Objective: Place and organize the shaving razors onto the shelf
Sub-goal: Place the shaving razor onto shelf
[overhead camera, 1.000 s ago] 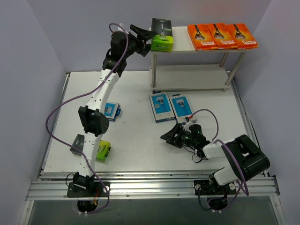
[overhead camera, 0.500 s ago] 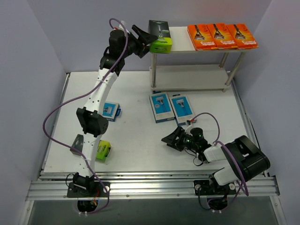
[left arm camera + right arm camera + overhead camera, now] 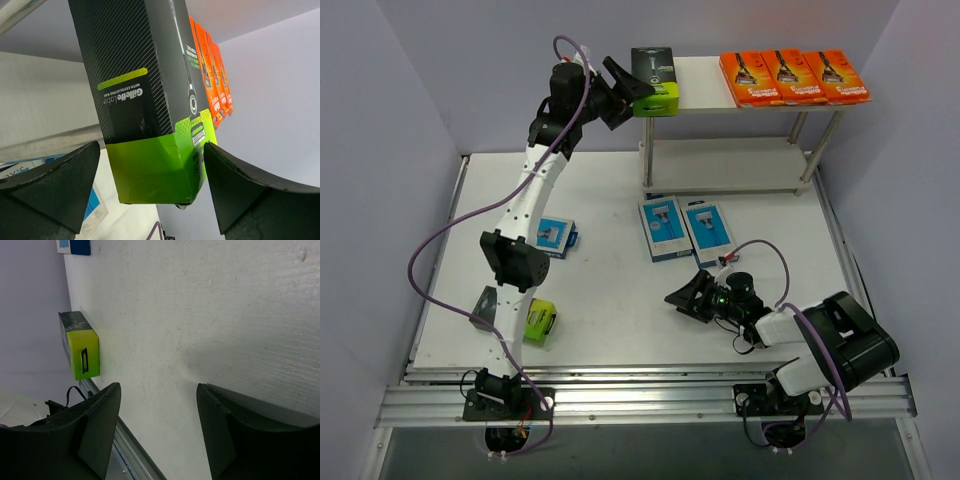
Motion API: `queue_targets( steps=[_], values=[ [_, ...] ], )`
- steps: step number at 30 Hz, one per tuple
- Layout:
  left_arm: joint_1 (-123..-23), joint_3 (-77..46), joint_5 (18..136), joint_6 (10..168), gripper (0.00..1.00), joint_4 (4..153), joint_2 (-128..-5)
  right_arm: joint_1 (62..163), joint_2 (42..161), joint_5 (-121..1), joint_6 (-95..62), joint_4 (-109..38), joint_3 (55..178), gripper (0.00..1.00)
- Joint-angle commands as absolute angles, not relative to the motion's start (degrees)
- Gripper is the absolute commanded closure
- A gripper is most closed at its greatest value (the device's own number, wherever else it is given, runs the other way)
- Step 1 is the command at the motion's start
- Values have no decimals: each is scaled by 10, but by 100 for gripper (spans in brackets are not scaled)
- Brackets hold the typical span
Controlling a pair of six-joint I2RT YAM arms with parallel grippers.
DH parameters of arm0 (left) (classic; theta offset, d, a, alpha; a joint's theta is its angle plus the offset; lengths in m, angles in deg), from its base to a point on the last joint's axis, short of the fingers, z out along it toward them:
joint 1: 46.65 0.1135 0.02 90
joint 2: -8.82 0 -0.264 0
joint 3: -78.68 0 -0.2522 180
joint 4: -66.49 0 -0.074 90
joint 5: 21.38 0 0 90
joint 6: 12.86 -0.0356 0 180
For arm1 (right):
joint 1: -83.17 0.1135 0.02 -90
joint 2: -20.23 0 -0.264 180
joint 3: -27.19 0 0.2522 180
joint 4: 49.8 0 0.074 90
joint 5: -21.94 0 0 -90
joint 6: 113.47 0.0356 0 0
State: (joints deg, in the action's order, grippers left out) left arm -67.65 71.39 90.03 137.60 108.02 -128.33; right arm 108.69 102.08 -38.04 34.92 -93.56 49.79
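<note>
On the left end of the shelf's (image 3: 705,95) top board is a black razor pack with a lime-green end (image 3: 655,75) (image 3: 150,100). My left gripper (image 3: 632,92) (image 3: 151,150) is open with a finger on each side of the pack's green end. Three orange packs (image 3: 793,77) (image 3: 212,75) lie side by side on the right of the same board. Two light blue packs (image 3: 663,228) (image 3: 707,228) lie on the table before the shelf, a third (image 3: 556,237) further left. Another black and lime pack (image 3: 540,322) (image 3: 81,345) lies front left. My right gripper (image 3: 680,297) (image 3: 159,390) hangs open and empty low over the table.
The shelf's lower board (image 3: 730,160) holds nothing. Purple walls close in left, right and behind. A metal rail (image 3: 640,395) runs along the table's near edge. The left arm stretches from its base across the left side of the table up to the shelf corner.
The left jaws have widened around the black pack, which shifted slightly left on the top board. The right gripper drew back a little toward the near edge.
</note>
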Motion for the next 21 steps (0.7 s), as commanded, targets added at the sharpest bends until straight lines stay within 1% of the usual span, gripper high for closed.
queue_targets(
  steps=[1, 11, 21],
  values=[
    [-672, 742, 917, 1349, 6, 1093, -1252, 1084, 1004, -383, 335, -922, 507, 42],
    [-665, 720, 923, 1322, 6, 1097, -1230, 1084, 1004, -383, 328, -915, 507, 42],
    [-653, 677, 896, 1280, 6, 1063, -1184, 1084, 1017, -383, 319, -912, 514, 42]
  ],
)
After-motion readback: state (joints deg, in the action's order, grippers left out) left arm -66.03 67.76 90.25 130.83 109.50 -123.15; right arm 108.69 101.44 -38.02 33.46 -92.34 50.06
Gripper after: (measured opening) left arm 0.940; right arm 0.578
